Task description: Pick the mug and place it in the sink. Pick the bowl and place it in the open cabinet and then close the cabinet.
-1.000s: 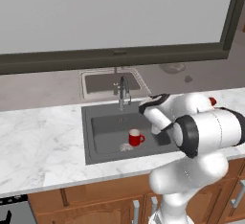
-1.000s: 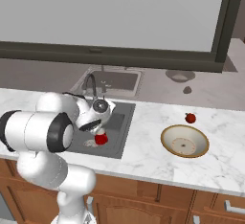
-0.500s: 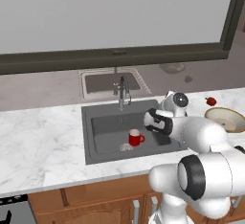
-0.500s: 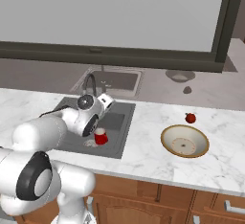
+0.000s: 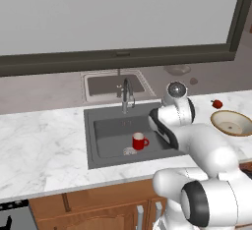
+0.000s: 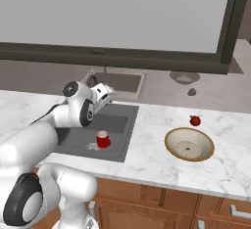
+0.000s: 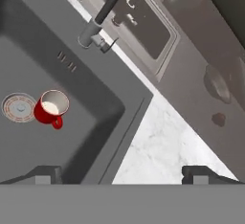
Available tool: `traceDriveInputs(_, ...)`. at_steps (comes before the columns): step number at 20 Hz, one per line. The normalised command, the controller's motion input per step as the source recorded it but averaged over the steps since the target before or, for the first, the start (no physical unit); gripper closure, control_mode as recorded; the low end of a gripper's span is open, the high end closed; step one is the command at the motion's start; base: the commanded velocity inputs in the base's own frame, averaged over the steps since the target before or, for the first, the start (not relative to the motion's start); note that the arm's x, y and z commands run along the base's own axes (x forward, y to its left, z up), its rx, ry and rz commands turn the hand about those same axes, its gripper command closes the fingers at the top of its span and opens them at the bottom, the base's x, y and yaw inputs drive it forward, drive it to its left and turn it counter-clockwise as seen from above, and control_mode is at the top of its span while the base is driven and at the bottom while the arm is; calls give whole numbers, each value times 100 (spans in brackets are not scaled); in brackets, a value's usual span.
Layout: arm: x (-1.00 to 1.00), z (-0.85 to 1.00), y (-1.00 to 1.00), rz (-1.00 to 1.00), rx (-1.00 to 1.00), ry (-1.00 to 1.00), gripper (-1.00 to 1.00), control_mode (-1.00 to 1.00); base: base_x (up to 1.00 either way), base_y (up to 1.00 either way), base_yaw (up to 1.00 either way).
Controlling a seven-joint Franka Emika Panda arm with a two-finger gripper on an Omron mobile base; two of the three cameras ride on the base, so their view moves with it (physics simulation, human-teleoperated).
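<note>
A: Where do the task's things stand?

B: The small bright red mug with a side handle (image 5: 140,141) sits upright on the floor of the dark grey square recessed sink (image 5: 105,133), just beside the round drain (image 7: 19,107). In the hand view the mug (image 7: 50,106) has its handle pointing to about 5 o'clock. That half looks done.

A: And the gripper?

B: The two-finger gripper (image 7: 122,173) holds nothing; its jaws stand wide apart, above the sink's edge and the white marble counter (image 6: 152,145).

A: So the bowl is next?

B: I judge so. The wide shallow tan-brown bowl with a cream-white inside (image 6: 189,145) rests on the counter, well apart from the sink. It looks rigid, glazed and likely slippery, probably breakable if dropped. The rim is the only place 2 fingers can pinch, 1 inside and 1 outside.

A: Anything crowding it?

B: A tiny red fruit-like item (image 6: 195,121) lies near the bowl's far rim at about 12 o'clock. The near rim, at 6 o'clock, sits well clear of the counter's front edge. The slim chrome faucet (image 5: 126,95) stands near the arm's path out.
</note>
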Motion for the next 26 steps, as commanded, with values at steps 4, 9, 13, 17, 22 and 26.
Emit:
traceDriveInputs(4, -30, 37, -9, -3, 0, 0, -100, -100, 0, 0, 0)
traceDriveInputs(9, -62, 4, -20, -9, 13, 0, -100, -100, 0, 0, 0)
traceDriveInputs(13, -72, 0, -13, -14, 17, 2, -100, -100, 0, 0, 0)
traceDriveInputs(17, -60, 13, -2, -14, 14, 1, -100, -100, 0, 0, 0)
traceDriveInputs(22, -24, 17, -1, -13, 4, 0, -100, -100, 0, 0, 0)
traceDriveInputs(26, -1, 19, -3, -19, 0, 0, -100, -100, 0, 0, 0)
